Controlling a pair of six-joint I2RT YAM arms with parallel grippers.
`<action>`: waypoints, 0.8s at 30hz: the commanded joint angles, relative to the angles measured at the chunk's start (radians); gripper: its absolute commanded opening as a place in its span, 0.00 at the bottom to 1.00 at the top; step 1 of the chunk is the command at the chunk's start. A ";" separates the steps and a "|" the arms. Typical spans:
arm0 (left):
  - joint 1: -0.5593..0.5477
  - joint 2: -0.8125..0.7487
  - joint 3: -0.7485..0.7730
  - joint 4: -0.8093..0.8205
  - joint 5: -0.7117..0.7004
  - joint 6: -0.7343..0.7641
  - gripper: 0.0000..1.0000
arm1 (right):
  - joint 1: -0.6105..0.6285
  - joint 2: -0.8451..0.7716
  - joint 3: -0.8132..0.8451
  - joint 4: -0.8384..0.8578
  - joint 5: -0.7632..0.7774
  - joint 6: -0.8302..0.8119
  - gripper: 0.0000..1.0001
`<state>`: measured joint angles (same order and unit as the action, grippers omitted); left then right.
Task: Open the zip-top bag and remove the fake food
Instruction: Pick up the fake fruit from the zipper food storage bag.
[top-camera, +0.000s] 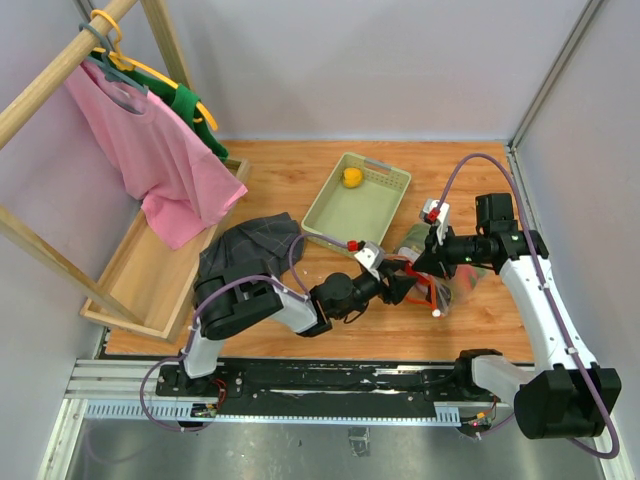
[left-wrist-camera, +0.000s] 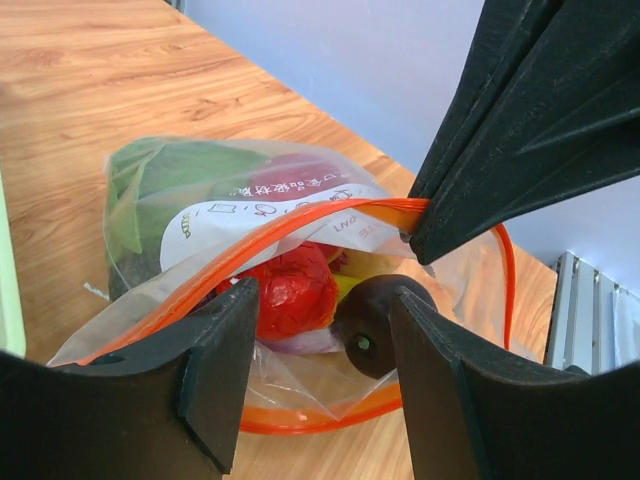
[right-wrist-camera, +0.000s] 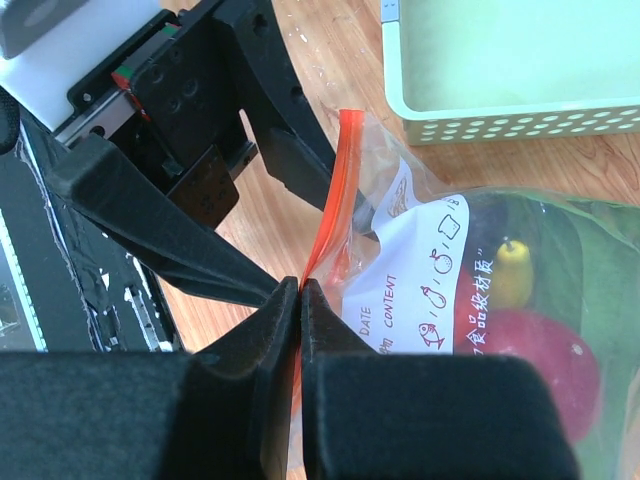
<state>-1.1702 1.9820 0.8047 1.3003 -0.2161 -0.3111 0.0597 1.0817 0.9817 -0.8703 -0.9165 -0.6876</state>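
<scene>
On the wood counter (top-camera: 290, 170), near the tray (top-camera: 330, 215), the bag (top-camera: 455, 285) lies mouth agape (food (left-wrist-camera: 295, 290) inside). The right tool (right-wrist-camera: 300, 292) pinches its orange strip; the left tool (left-wrist-camera: 320, 305) stands parted at the mouth.

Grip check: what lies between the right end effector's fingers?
The orange zip strip of the zip-top bag, pinched in the right end effector; right wrist view shows it.

This site is presenting as a robotics test cell: plain panel walls (top-camera: 400, 60) on metal framing (top-camera: 560, 70) are enclosing a wooden table (top-camera: 290, 170). A left arm (top-camera: 250, 305) and a right arm (top-camera: 545, 300) are sitting on a mounting rail (top-camera: 330, 385) at 6 o'clock. Props are lying about: a wooden rack (top-camera: 60, 70) carrying a pink T-shirt (top-camera: 160, 160) at 10 o'clock, a pale green tray (top-camera: 350, 210) at 12 o'clock.
</scene>
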 joint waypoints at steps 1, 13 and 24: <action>-0.008 0.038 0.040 0.025 -0.020 0.004 0.61 | 0.017 -0.012 0.004 -0.026 -0.043 -0.020 0.05; -0.006 0.099 0.149 -0.114 -0.056 -0.048 0.71 | 0.017 -0.018 0.004 -0.033 -0.040 -0.032 0.22; 0.002 0.099 0.146 -0.138 -0.048 -0.083 0.70 | -0.090 -0.048 0.014 0.065 0.087 0.107 0.34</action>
<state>-1.1706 2.0739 0.9379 1.1568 -0.2539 -0.3763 0.0364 1.0309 0.9844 -0.8795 -0.9257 -0.6968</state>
